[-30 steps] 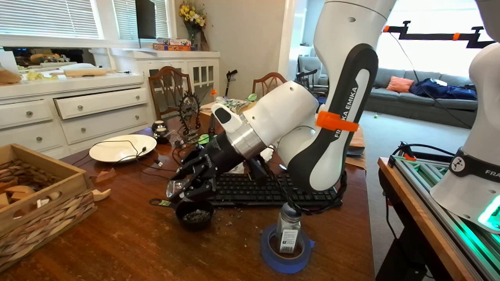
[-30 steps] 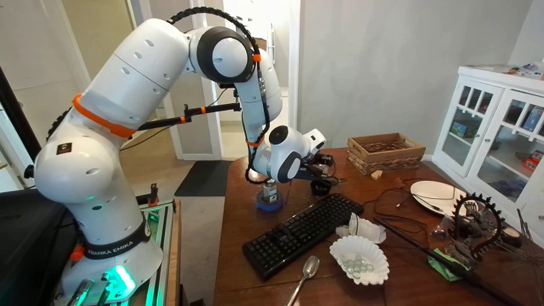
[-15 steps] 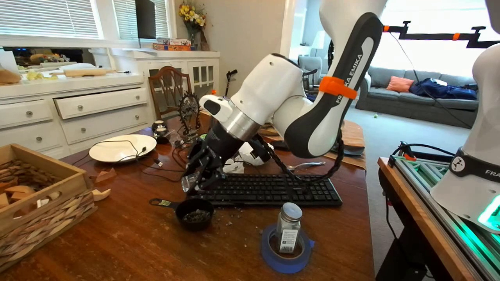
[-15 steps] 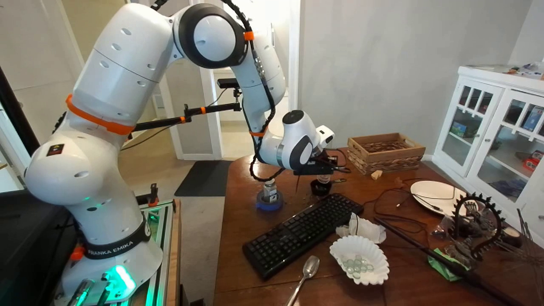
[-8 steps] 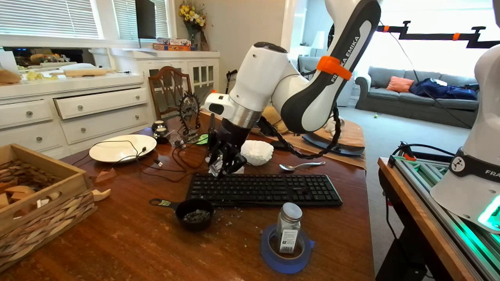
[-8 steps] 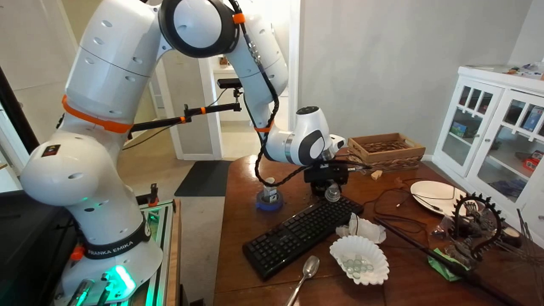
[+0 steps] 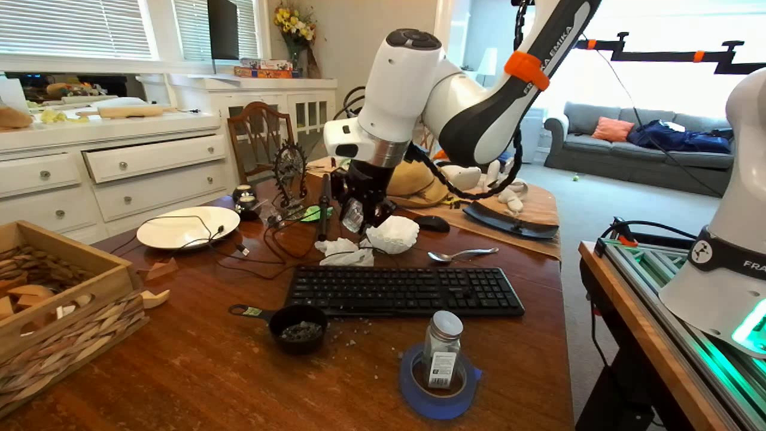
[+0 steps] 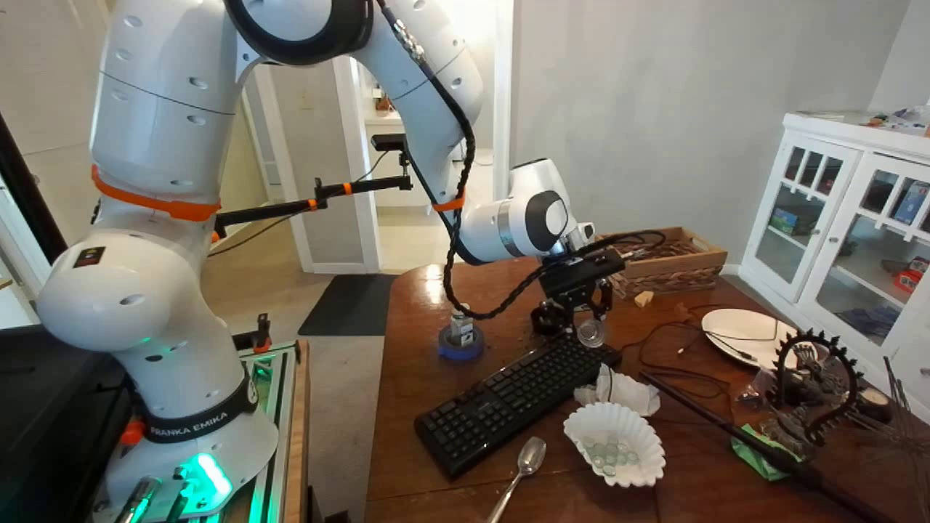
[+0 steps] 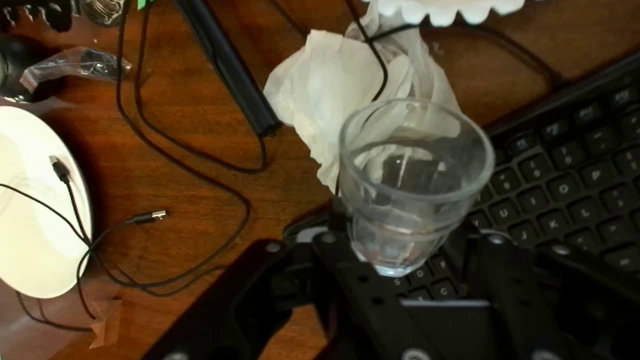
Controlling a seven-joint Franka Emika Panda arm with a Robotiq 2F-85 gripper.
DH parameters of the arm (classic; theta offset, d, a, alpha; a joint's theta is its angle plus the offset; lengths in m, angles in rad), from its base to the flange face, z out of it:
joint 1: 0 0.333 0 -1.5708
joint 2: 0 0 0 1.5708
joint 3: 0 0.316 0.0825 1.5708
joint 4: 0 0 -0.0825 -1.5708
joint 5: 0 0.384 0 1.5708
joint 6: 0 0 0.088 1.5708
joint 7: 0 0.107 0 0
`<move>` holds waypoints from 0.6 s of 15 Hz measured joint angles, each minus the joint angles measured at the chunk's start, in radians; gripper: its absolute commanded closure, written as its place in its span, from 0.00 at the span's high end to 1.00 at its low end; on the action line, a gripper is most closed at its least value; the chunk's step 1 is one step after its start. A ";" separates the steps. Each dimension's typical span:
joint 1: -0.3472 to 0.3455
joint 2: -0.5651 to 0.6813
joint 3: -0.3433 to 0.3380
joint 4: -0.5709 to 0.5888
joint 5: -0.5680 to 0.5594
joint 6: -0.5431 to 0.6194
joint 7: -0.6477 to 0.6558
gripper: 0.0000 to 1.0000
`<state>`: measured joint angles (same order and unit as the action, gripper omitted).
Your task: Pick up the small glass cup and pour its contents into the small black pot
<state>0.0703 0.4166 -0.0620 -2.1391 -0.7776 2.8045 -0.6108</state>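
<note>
The small black pot (image 7: 297, 330) stands on the table in an exterior view, its thin handle pointing left, with small greyish bits inside. In an exterior view my gripper (image 8: 580, 314) mostly blocks it. My gripper (image 7: 366, 208) is shut on the small glass cup (image 7: 353, 214), raised above the table beyond the pot. In the wrist view the cup (image 9: 400, 225) sits between the two fingers (image 9: 345, 260), its mouth towards the camera, with no clear contents seen through the glass. In an exterior view the cup (image 8: 591, 333) is tilted, mouth facing that camera.
A keyboard (image 7: 407, 291) lies beyond the pot. Past it are crumpled white plastic (image 7: 344, 252), a white fluted bowl (image 7: 395, 234) and a spoon (image 7: 464, 255). A jar (image 7: 443, 353) stands inside a blue tape roll (image 7: 440, 408). A basket (image 7: 72, 251) and a plate (image 7: 179, 233) stand at left.
My gripper has carried the glass cup up and away from above the pot, across the keyboard towards the white bowl, turning the wrist. The pot has not moved.
</note>
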 measured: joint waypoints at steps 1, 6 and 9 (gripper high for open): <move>0.000 -0.014 0.000 -0.011 -0.040 -0.028 -0.006 0.22; -0.007 -0.069 0.001 -0.089 -0.191 -0.158 -0.012 0.22; -0.019 -0.090 -0.009 -0.130 -0.265 -0.257 0.029 0.22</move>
<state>0.0515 0.3261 -0.0707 -2.2694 -1.0422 2.5479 -0.5819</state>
